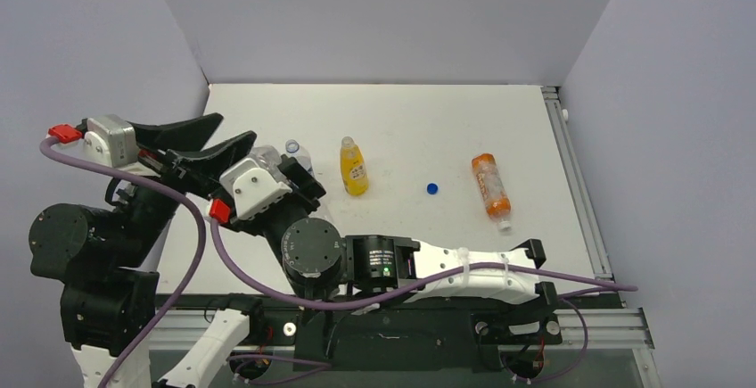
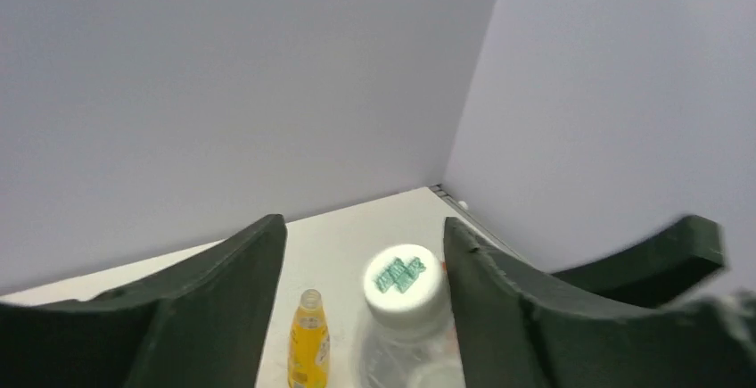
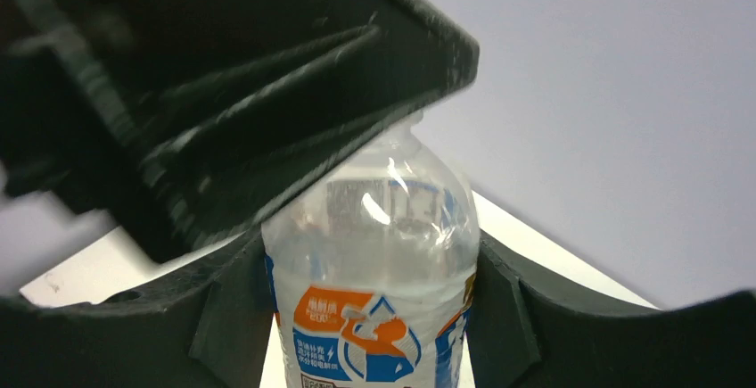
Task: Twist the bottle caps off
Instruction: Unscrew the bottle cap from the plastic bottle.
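Whitish cap (image 2: 406, 281) sits atop water bottle (image 3: 370, 272), table's L side. Left gripper (image 2: 364, 232) straddles it w/ jaws a bit apart, gap on one side, no pinch. Right gripper (image 3: 367, 303) clamps bottle body, upright.

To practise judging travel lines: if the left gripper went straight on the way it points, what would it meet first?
Most likely the white cap on the water bottle, which sits between the left gripper's fingers; depth is unclear.

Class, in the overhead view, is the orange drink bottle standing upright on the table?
No, the orange plastic drink bottle lies on its side on the white table.
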`<state>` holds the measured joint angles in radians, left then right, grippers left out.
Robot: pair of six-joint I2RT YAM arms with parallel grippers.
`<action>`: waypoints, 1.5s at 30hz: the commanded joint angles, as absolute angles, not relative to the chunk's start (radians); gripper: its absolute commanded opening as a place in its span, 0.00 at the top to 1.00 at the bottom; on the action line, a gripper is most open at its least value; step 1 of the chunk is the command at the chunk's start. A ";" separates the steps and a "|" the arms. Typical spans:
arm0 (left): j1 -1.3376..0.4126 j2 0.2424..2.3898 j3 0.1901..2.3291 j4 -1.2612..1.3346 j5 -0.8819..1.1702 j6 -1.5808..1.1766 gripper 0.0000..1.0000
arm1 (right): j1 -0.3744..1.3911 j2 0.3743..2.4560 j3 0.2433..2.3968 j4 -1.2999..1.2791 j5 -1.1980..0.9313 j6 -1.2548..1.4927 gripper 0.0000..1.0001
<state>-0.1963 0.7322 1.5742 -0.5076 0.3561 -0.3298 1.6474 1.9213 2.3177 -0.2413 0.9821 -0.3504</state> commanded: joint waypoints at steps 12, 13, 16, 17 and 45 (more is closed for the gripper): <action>-0.182 0.714 1.545 -0.207 0.628 -0.645 0.03 | 1.303 1.319 1.774 -0.177 -0.275 0.281 1.00; -0.183 0.717 1.541 -0.174 0.719 -0.721 0.03 | 1.267 1.316 1.766 -0.146 -0.335 0.307 1.00; -0.180 0.747 1.547 -0.030 0.876 -0.868 0.03 | 1.229 1.338 1.761 -0.088 -0.616 0.406 1.00; -0.180 0.754 1.554 -0.023 0.911 -0.897 0.03 | 1.226 1.346 1.764 -0.064 -0.662 0.419 1.00; -0.196 0.808 1.622 0.228 1.112 -1.029 0.45 | 1.205 1.537 1.878 0.129 -0.910 0.603 1.00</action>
<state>-0.1883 0.7849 1.5860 0.1791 1.1061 -1.0336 1.2171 1.5242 1.8400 0.0448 -0.8967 0.5816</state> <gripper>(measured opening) 0.630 0.606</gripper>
